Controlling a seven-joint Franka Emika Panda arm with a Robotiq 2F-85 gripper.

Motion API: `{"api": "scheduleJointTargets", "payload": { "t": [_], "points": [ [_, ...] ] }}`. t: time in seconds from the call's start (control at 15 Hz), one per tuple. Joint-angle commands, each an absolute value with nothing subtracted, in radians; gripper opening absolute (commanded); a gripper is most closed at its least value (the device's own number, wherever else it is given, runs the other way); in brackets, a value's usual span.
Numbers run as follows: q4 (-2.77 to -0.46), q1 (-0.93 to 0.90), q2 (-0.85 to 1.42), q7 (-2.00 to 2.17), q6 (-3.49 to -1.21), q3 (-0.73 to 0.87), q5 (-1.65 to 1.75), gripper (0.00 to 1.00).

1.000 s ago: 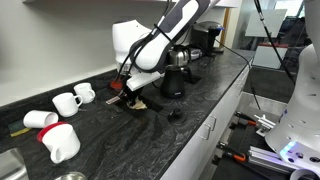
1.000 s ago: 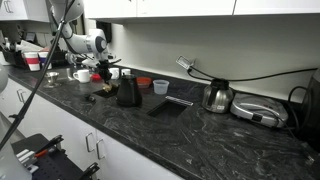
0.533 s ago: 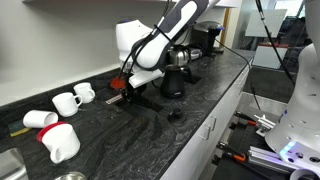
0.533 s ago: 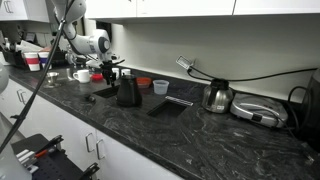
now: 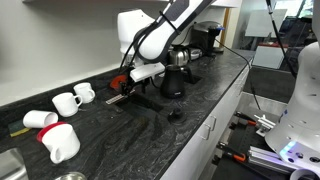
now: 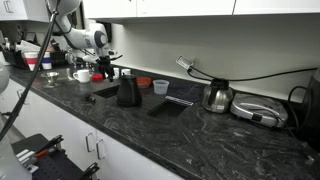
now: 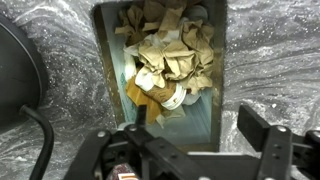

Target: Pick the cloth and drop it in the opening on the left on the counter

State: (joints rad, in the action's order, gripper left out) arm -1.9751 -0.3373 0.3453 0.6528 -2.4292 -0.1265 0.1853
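Note:
In the wrist view a rectangular opening (image 7: 200,110) in the dark stone counter is full of crumpled tan paper and a paper cup. An ochre-brown piece of rubbish lies inside it, at its lower left, partly under the paper cup. My gripper (image 7: 205,128) hangs straight above the opening, open, with nothing between its fingers; the right fingertip (image 7: 262,125) shows clearly. In both exterior views the gripper (image 5: 135,80) (image 6: 104,70) hovers a little above the opening (image 5: 128,100) (image 6: 105,91). The cloth cannot be made out there.
A black jug (image 5: 172,82) (image 6: 128,92) stands close beside the opening. White mugs (image 5: 66,101) sit further along the counter, one tipped over (image 5: 58,142). A red cup (image 6: 145,82), a steel kettle (image 6: 218,97) and a black cable (image 7: 40,135) are nearby.
The gripper has gone from shut to open and has risen above the opening. The brown cloth that hung from it has dropped into the opening.

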Motion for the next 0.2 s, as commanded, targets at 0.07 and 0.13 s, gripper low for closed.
{"api": "scheduleJointTargets", "payload": {
  "t": [0.07, 0.13],
  "points": [
    [-1.975, -0.345, 0.345, 0.648, -2.428, -0.118, 0.179, 0.92],
    [-1.975, -0.345, 0.345, 0.648, -2.428, -0.118, 0.179, 0.92]
  ]
}}
